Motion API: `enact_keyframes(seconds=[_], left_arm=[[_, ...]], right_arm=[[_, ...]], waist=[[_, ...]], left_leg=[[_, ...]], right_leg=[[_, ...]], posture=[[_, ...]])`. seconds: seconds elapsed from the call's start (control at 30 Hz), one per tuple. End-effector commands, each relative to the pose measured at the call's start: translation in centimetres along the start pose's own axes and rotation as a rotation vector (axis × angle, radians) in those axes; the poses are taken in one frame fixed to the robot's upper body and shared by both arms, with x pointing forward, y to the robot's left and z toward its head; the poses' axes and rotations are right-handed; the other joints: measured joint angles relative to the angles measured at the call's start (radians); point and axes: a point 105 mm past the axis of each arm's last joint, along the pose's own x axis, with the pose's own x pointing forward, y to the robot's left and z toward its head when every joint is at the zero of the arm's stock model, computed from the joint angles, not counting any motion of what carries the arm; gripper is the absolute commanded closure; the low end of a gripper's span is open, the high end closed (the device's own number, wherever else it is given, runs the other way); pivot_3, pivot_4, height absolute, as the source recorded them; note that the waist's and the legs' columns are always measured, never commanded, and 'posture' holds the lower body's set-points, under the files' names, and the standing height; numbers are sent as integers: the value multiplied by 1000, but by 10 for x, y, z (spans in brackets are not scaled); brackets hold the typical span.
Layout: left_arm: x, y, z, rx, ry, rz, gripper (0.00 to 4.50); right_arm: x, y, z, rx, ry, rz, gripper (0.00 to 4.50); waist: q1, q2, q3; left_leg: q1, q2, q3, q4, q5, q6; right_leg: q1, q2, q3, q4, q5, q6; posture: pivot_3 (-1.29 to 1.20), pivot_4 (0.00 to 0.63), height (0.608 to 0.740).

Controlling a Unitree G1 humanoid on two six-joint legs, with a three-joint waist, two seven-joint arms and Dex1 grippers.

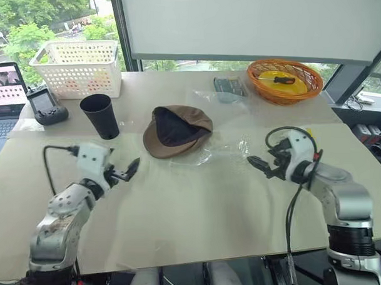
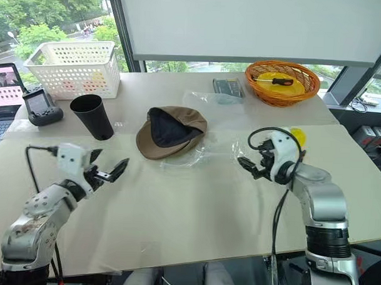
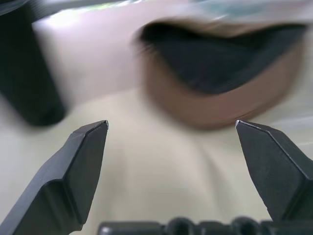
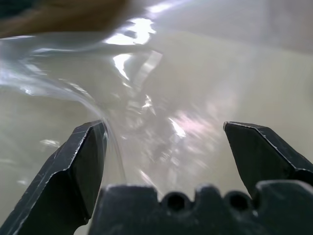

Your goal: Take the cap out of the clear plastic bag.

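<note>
Both arms up over the table, elbows bent, set wide apart. Left gripper at left, level, pointing inward toward centre, fingers spread wide, nothing between them. Right gripper at right, tilted a bit downward, pointing inward, fingers also spread wide and empty. Black cable loops over each wrist.

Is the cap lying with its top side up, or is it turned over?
Turned over: the cap shows its dark lining facing up, with the brown fabric around it.
</note>
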Motion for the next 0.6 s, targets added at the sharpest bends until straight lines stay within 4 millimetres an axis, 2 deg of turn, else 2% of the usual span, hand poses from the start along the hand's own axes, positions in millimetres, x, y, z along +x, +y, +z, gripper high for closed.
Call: enact_keyframes(seconds=[0.03,0.07,0.13,0.2,0.33,0.4,0.5,0.6], left_arm=[[-19,63,3,-14,-75,347,0],[-22,71,1,-25,-79,393,0],[-39,101,-3,-31,-93,556,0],[-49,115,-7,-54,-104,639,0],[-56,120,-13,-84,-113,692,0],[-54,119,-13,-92,-116,685,0],[-51,115,-16,-110,-112,657,0],[-49,113,-16,-110,-114,653,0]], right_arm=[[-23,-15,3,25,-3,-71,67],[-26,-17,2,30,1,-79,67],[-38,-37,0,46,2,-192,67],[-44,-46,1,50,-7,-246,67],[-46,-67,20,-50,-131,-448,67],[-45,-67,25,-85,-170,-470,67],[-36,-58,10,-257,-119,-450,67],[-29,-54,3,-226,-135,-444,67]], waist=[[2,0,0],[3,0,0],[2,0,0],[2,0,0],[2,0,0],[2,0,0],[3,0,0],[2,-1,-1]], left_leg=[[0,0,0,0,0,0],[0,0,0,0,0,0],[0,0,0,0,0,0],[0,0,0,0,0,0],[0,0,1,0,0,0],[0,0,1,0,0,0],[0,0,1,0,0,0],[0,0,1,0,0,0]], right_leg=[[0,0,0,0,0,0],[0,0,0,0,0,0],[0,0,0,0,-1,2],[0,0,0,0,-1,2],[1,-1,0,0,-3,6],[1,0,0,0,-3,7],[1,0,0,0,-3,7],[1,0,0,-1,-3,6]], posture=[[0,150,736],[0,150,736],[0,150,736],[0,150,736],[0,150,736],[0,150,736],[0,150,736],[0,150,736]])
